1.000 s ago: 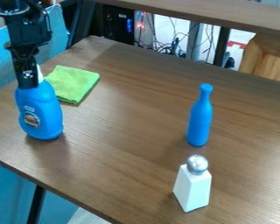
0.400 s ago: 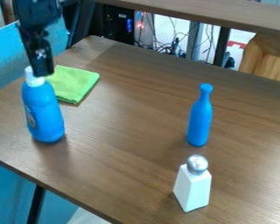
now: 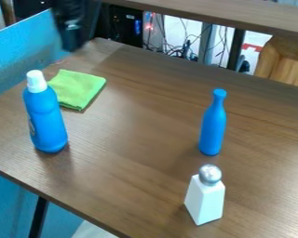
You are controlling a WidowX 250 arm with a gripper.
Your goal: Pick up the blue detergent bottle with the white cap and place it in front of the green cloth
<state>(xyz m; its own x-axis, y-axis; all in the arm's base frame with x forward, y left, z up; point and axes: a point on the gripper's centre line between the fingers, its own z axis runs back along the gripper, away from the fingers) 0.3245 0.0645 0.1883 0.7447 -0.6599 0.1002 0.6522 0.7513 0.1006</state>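
Observation:
At the upper left the black gripper (image 3: 72, 41) hangs blurred above the table's far left corner, apart from every object. Below and to its left stands a blue bottle (image 3: 47, 122) with a white cap, upright on the wooden table. A folded green cloth (image 3: 78, 88) lies just behind and to the right of that bottle. Right of centre a slim blue bottle (image 3: 212, 125) stands upright. Nearer the front is a white shaker (image 3: 205, 201) with a round silver top.
The brown table (image 3: 132, 153) has its near edge running diagonally at the lower left. A blue panel (image 3: 21, 51) borders its left side. Behind the far edge are a raised wooden shelf (image 3: 239, 17), cables and a wooden box (image 3: 287, 60).
The gripper was at the top of the white-capped blue bottle and has moved up, back and to the right, away from it. That bottle has turned and shifted slightly.

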